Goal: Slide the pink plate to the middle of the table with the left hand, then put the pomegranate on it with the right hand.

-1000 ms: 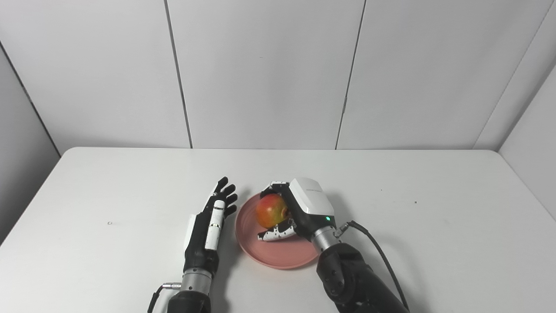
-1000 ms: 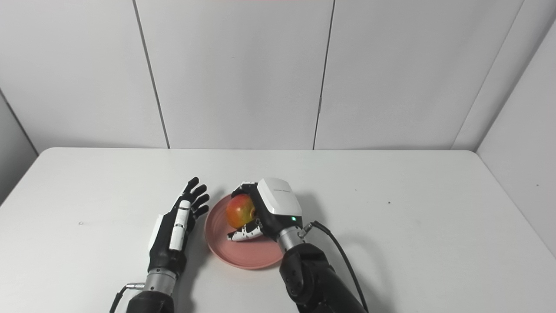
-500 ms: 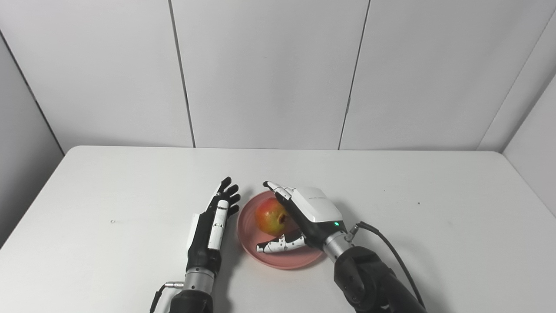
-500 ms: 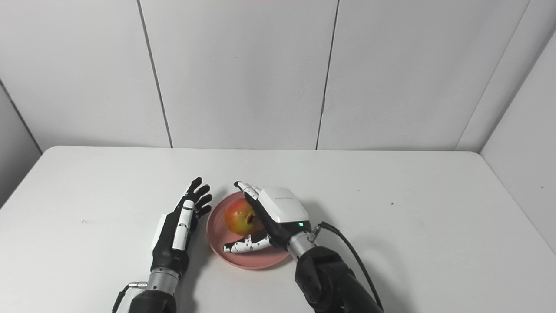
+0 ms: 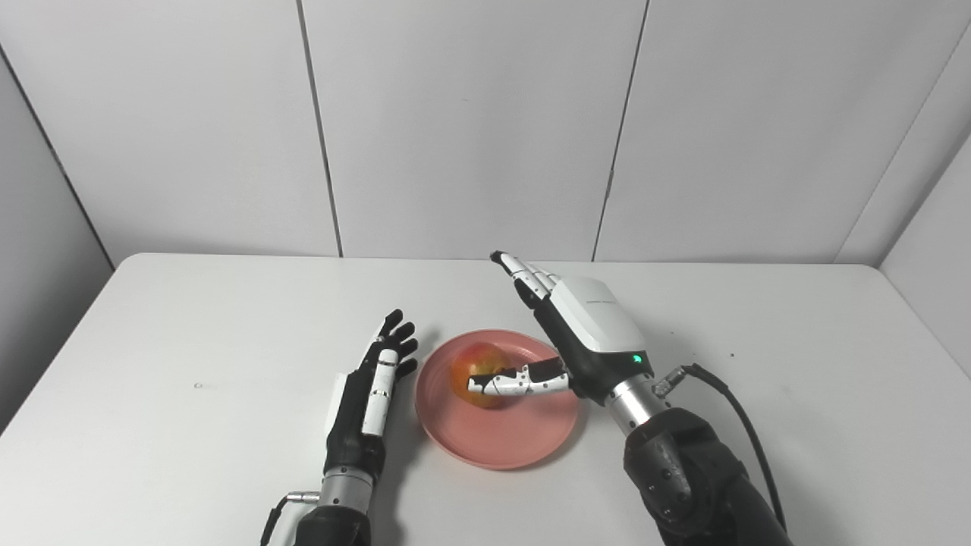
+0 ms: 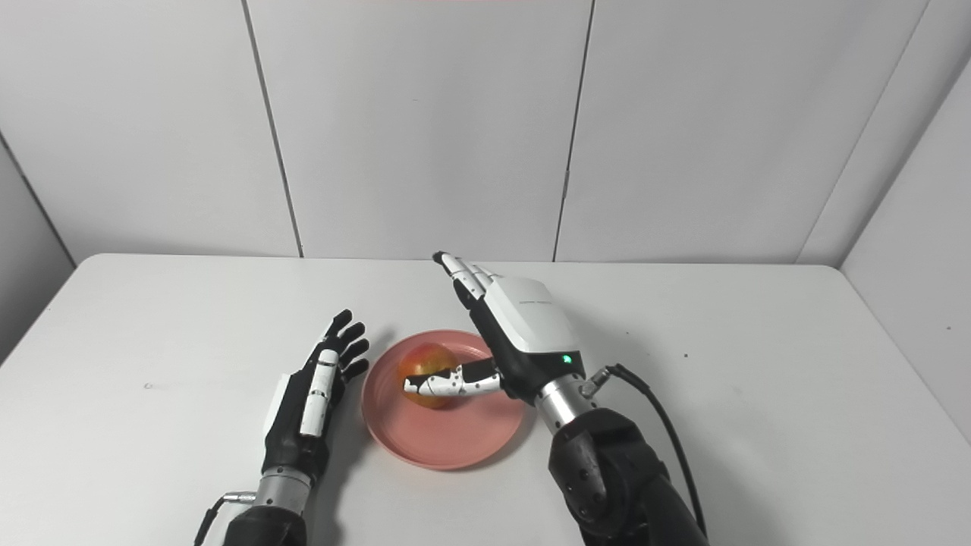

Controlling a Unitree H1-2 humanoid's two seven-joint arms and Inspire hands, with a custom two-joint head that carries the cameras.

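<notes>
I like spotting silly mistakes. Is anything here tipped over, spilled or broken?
No, nothing stands out. The pomegranate sits on the pink plate, which lies flat on the table. The right hand is open above it and the left hand is open beside the plate. Nothing looks spilled or broken.

white table [image 5: 190, 318] | pink plate [image 5: 523, 440] near middle | left hand [image 5: 368, 394] beside plate

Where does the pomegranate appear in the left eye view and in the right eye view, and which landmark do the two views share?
Left eye view: the pomegranate lies slightly left of picture centre, on the pink plate, partly behind the right hand's thumb.
Right eye view: the pomegranate lies further left, on the same plate.
Shared landmark: the left hand, open beside the plate's left rim.
</notes>
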